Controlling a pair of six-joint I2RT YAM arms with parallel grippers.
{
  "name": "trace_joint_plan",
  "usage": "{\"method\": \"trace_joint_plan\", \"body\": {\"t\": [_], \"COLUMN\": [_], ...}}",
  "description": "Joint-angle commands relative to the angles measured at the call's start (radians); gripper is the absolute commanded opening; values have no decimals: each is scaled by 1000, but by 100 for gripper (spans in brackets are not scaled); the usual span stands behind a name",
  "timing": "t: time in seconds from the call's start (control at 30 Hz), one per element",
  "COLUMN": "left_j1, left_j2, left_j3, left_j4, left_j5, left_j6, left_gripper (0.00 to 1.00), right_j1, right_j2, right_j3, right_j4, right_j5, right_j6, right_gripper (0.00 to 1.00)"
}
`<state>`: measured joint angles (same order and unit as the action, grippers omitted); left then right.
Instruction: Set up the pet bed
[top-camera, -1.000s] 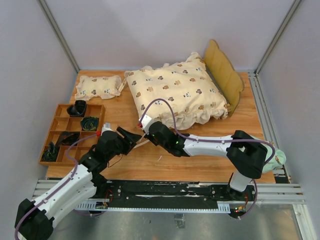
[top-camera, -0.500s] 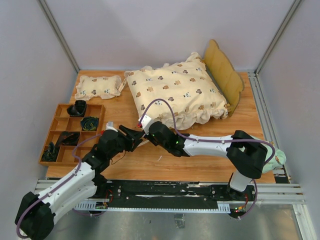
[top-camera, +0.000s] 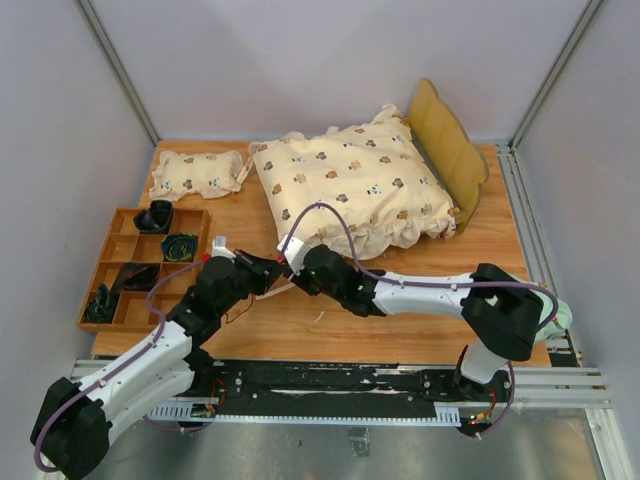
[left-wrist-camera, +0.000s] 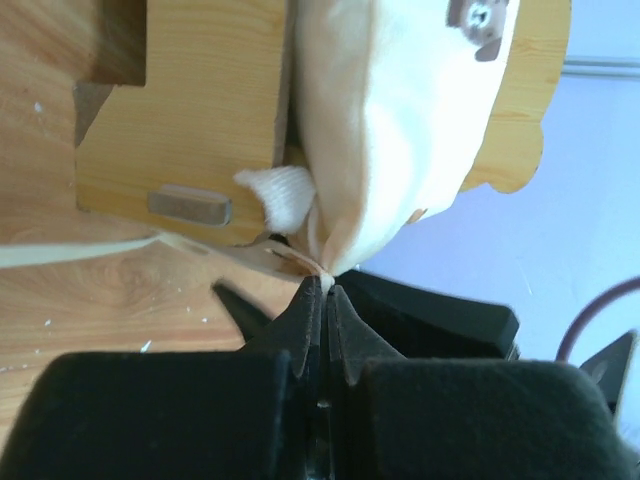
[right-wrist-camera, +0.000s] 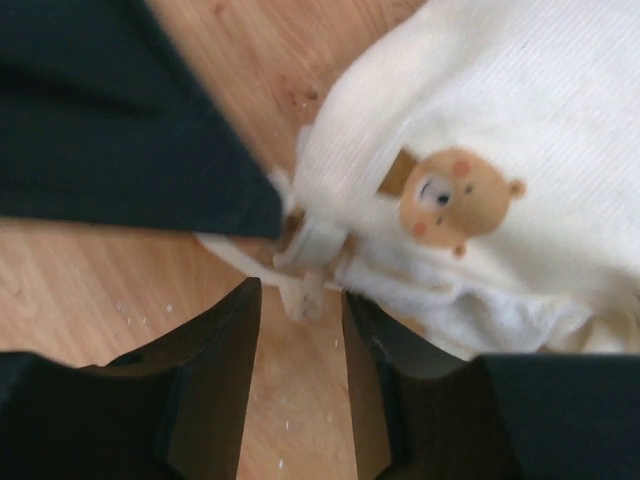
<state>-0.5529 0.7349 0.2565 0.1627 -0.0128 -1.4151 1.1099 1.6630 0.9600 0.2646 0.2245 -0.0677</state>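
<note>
Left gripper (left-wrist-camera: 325, 292) clamped shut on white tie ribbon at 1 corner of cream bear-print ruffled quilt (top-camera: 345, 185). Right gripper (right-wrist-camera: 298, 302) jaws parted, just beside. Light-wood pet bed frame (top-camera: 446, 150) under quilt, far side of wooden table (top-camera: 400, 332).

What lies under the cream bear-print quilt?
The pet bed: its wavy headboard stands out past the quilt on the right, and a wooden panel shows below the quilt's corner. The bed's base is mostly covered.
</note>
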Motion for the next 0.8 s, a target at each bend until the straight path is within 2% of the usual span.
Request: {"method": "trace_joint_plan", "body": {"t": [0.0, 0.1, 0.17, 0.23, 0.3, 0.4, 0.6, 0.77], "left_j1": [1, 2, 2, 2, 2, 2, 2, 2], "left_j2": [40, 73, 87, 96, 102, 109, 101, 88], "left_j3": [97, 132, 132, 128, 126, 124, 127, 120], "left_j4": [13, -9, 10, 26, 33, 36, 14, 6], "left_j5": [-65, -71, -57, -51, -50, -49, -49, -62], "left_j6": [88, 87, 83, 75, 75, 71, 61, 59], "left_gripper": [0, 0, 0, 0, 0, 0, 0, 0], "right_j1": [-12, -11, 4, 48, 66, 76, 80, 76], "right_j2": [-121, -208, -245, -247, -203, -103, 81, 202], "right_j3": [-88, -182, -254, -324, -335, -278, -220, -150], "right_j4": [23, 47, 68, 151, 215, 248, 476, 517], "right_j5": [-115, -289, -420, -400, -370, -318, -233, -225], "right_j6": [-168, -315, -516, -699, -807, -904, -996, -1028], "right_gripper": [45, 51, 52, 53, 53, 52, 55, 56]}}
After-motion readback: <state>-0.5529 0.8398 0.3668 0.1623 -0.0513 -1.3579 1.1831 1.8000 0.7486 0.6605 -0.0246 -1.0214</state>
